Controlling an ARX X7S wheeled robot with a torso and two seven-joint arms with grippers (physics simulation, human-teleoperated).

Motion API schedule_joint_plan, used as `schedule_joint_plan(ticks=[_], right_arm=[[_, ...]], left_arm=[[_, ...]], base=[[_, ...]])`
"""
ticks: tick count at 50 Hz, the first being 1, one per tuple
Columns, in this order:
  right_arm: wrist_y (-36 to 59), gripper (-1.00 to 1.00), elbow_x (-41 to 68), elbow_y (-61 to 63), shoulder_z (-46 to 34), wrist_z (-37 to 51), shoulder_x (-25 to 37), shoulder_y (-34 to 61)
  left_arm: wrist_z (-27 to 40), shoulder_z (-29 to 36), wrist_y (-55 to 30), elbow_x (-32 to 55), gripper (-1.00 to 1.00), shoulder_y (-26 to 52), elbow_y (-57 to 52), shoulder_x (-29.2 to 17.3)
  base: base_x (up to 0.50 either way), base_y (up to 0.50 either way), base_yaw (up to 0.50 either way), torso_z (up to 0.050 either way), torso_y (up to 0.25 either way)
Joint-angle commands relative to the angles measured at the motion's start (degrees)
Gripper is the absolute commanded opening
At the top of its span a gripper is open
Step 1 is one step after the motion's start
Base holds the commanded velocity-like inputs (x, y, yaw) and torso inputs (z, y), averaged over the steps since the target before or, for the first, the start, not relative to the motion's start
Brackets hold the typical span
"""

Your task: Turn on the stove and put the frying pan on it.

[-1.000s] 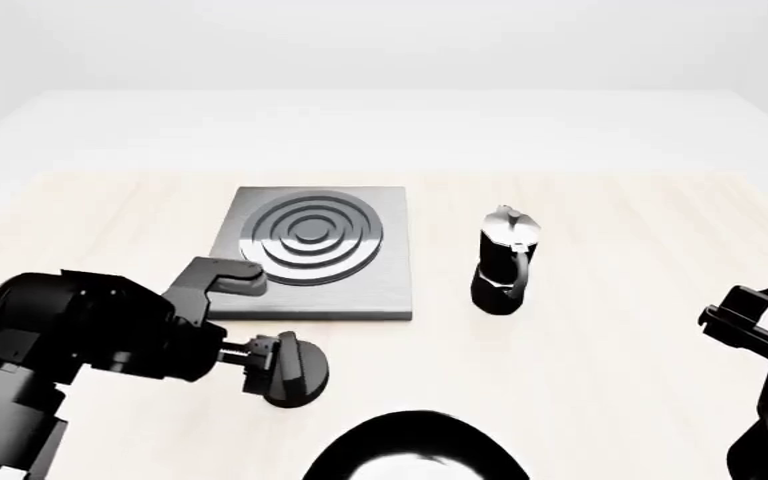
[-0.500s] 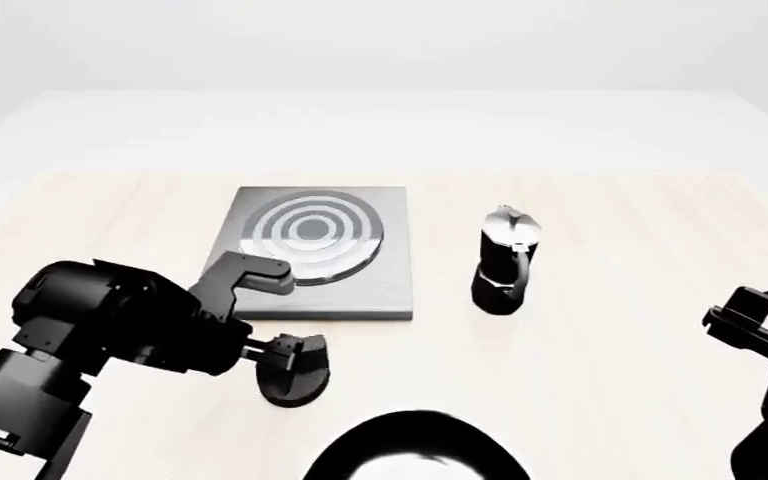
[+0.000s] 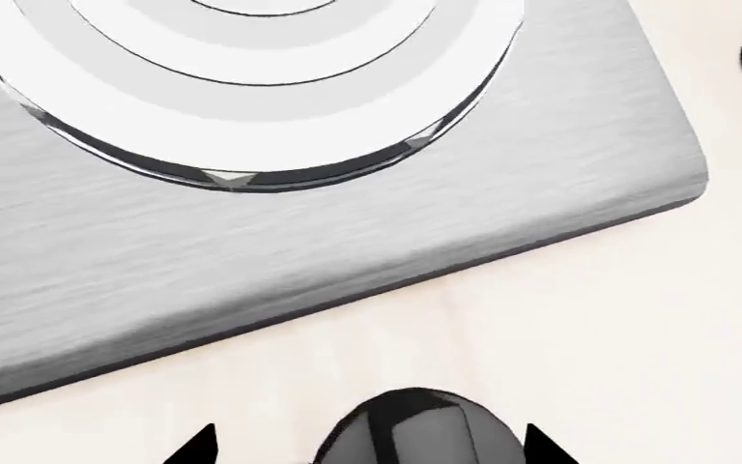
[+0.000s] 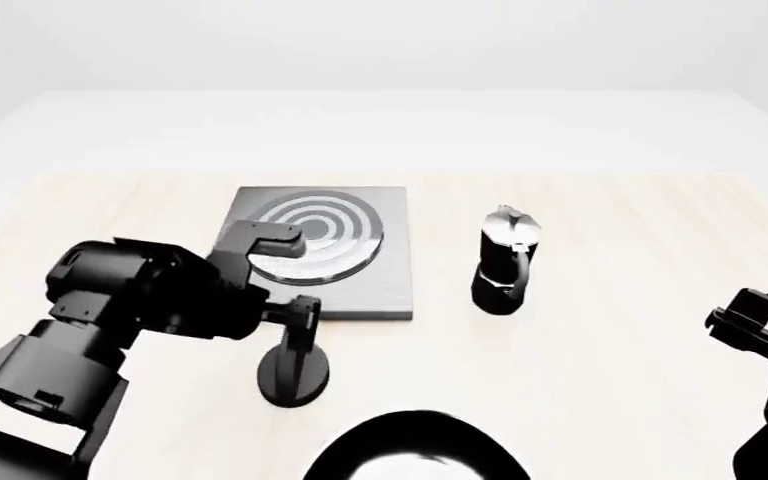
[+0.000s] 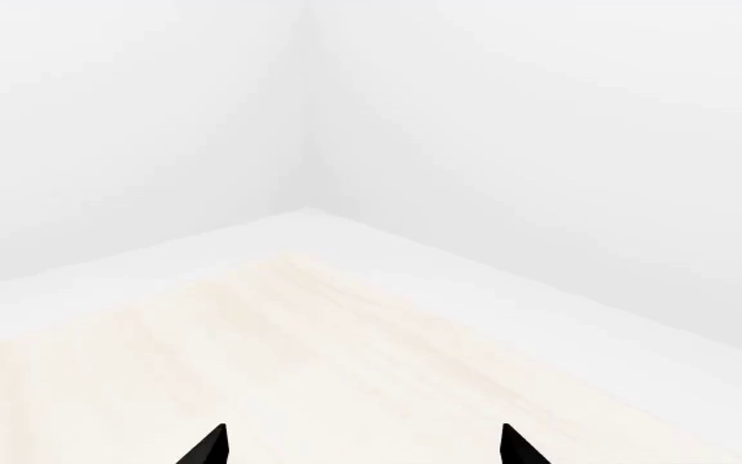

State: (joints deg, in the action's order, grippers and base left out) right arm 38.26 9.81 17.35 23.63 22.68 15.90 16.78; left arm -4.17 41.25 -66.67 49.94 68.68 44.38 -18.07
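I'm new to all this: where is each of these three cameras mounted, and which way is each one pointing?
Head view: on the robot's head, looking forward and down at the table, stove, knob, moka pot and frying pan; both arms show.
Left wrist view: near the left gripper, facing the stove and knob; only fingertips show.
Right wrist view: near the right gripper, facing bare table and walls; only fingertips show.
Shared: head and left wrist views both show stove and knob.

Sim kitchen bench: stove (image 4: 317,255), moka pot (image 4: 504,262), bare walls.
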Motion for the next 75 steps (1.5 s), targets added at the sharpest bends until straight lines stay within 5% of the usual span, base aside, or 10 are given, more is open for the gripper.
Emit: schedule_joint_plan(ticks=[1, 5, 11, 15, 18, 20, 28, 42, 75], right_arm=[[-0.1, 1.00, 0.1, 0.0, -0.2, 0.2, 0.0, 0.0], [0.5, 1.00, 0.2, 0.0, -0.9, 0.2, 0.2, 0.5], [1.2, 1.00, 0.4, 0.3, -1.4, 0.1, 0.3, 1.1], [2.1, 1.00, 0.6, 0.8, -1.6, 0.3, 0.3, 1.4], [2.9, 1.00, 0.8, 1.1, -1.6, 0.3, 0.6, 1.8], [3.1, 1.00, 1.0, 1.3, -1.5, 0.2, 0.7, 1.8], [3.2, 1.00, 1.6, 1.2, -1.2, -0.3, 0.9, 1.5], [3.8, 1.00, 1.6, 1.0, -1.6, 0.0, 1.2, 1.7], [4.4, 1.00, 1.5, -0.4, -2.5, 1.0, 1.6, 2.3]], left_arm=[[5.0, -4.9, 3.0, 1.9, 1.00, -0.3, -4.1, -0.9], [14.9, -16.4, 3.2, 9.9, 1.00, -1.9, -20.7, -5.3], [30.1, -25.9, -7.5, 19.1, 1.00, 5.8, -29.7, -8.7], [36.9, -29.8, -20.9, 31.1, 1.00, 12.1, -34.7, -10.8], [41.7, -23.2, -23.2, 41.1, 1.00, 14.3, -36.5, -15.0], [39.8, -18.7, -22.9, 42.4, 1.00, 15.5, -40.0, -18.2], [10.5, -2.5, -20.6, 29.1, 1.00, 17.3, -62.1, -31.4], [19.0, 1.9, -21.6, 51.7, 1.00, 17.7, -75.7, -40.1], [26.3, 12.1, -13.7, 66.4, 1.00, 15.4, -87.8, -43.2]], base=[[0.00, 0.00, 0.00, 0.000, 0.000], [0.00, 0.00, 0.00, 0.000, 0.000], [0.00, 0.00, 0.00, 0.000, 0.000], [0.00, 0.00, 0.00, 0.000, 0.000], [0.00, 0.00, 0.00, 0.000, 0.000], [0.00, 0.00, 0.00, 0.000, 0.000], [0.00, 0.00, 0.00, 0.000, 0.000], [0.00, 0.00, 0.00, 0.000, 0.000], [0.00, 0.00, 0.00, 0.000, 0.000]])
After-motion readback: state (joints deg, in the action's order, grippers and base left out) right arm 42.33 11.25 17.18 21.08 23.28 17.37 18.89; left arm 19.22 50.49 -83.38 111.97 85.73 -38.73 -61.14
